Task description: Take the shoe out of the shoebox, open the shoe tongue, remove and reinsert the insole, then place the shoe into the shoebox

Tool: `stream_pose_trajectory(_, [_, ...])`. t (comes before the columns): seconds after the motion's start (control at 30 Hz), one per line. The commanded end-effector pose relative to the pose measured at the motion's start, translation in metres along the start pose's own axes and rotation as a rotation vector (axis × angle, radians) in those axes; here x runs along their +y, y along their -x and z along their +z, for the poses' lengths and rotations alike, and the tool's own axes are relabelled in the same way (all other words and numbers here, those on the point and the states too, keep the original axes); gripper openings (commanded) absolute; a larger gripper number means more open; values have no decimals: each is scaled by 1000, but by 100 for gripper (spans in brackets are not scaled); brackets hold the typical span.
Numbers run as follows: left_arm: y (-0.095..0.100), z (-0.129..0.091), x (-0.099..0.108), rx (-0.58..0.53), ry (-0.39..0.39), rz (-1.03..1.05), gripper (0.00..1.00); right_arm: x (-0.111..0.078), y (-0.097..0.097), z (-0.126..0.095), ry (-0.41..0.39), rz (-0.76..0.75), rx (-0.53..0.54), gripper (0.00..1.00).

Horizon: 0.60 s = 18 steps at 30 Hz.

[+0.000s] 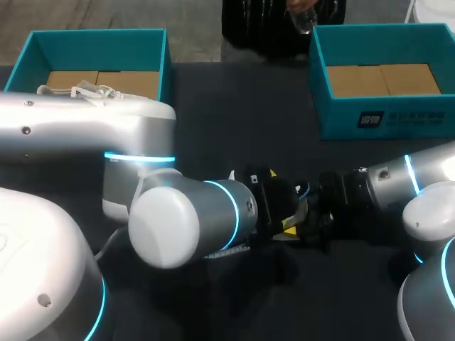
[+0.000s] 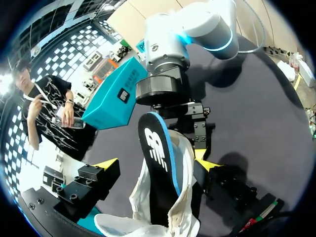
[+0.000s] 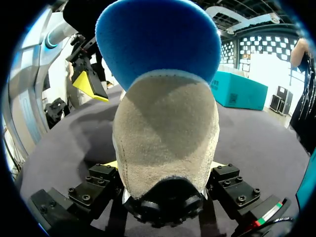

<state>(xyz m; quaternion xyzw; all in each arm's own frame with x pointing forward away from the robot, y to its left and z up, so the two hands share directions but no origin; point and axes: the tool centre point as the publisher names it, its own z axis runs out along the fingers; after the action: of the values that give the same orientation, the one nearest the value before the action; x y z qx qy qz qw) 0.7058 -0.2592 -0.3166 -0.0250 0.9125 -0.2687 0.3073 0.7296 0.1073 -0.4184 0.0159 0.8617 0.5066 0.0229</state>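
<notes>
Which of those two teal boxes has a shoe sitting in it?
Neither: the left shoebox shows its brown cardboard floor, partly hidden by the arm. The right shoebox shows only its brown cardboard floor.

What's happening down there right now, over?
Left tool open astride shoe. Right tool shut on its heel. Insole sticking out. Empty shoebox farther back.
</notes>
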Motion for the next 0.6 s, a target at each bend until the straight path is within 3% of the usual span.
stream_pose_trajectory(0.03, [0,7,7,-9,-34,-9,96,1,-1,0,-3,0,-2,0])
stream_pose_trajectory(0.27, [6,9,4,-26,-61,-20,82,1,-1,0,-3,0,-2,0])
stream_pose_trajectory(0.6, [3,15,1,-54,-59,-25,80,1,-1,0,-3,0,-2,0])
